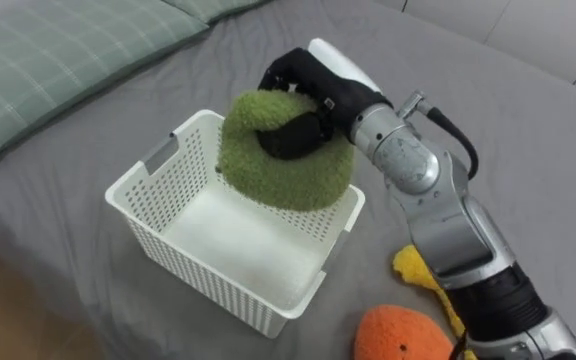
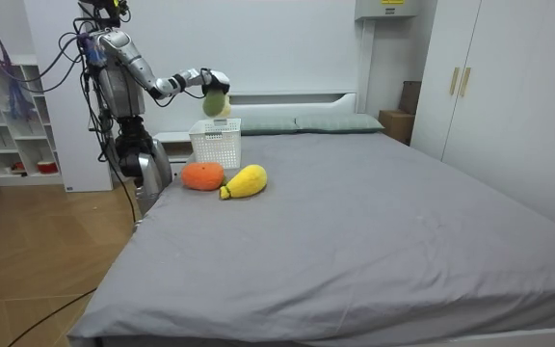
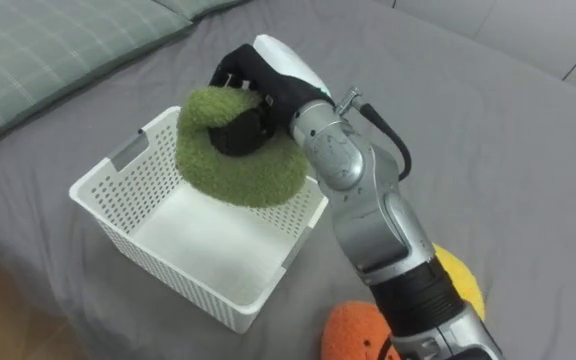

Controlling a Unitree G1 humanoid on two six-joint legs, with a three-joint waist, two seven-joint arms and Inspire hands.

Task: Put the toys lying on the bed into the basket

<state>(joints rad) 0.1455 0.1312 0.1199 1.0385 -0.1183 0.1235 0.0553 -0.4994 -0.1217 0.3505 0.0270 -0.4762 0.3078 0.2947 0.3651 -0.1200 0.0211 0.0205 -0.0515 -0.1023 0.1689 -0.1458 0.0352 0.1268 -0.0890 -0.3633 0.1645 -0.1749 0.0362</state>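
Fingers (image 1: 290, 138) of the right hand (image 1: 318, 85) clasp a fuzzy green plush toy (image 1: 288, 178) above a white perforated plastic basket (image 1: 190, 262); an orange plush toy (image 1: 403, 337) lies beside it.

Both eye views look steeply down from the robot's head, close over the white basket (image 1: 183, 255) on the grey bed (image 1: 528, 130), one eye set slightly beside the other. The room view stands well off near the bed's foot, facing up its length toward the robot. All three share the basket, the green toy (image 1: 278, 170) above it and the orange toy (image 1: 403, 335).
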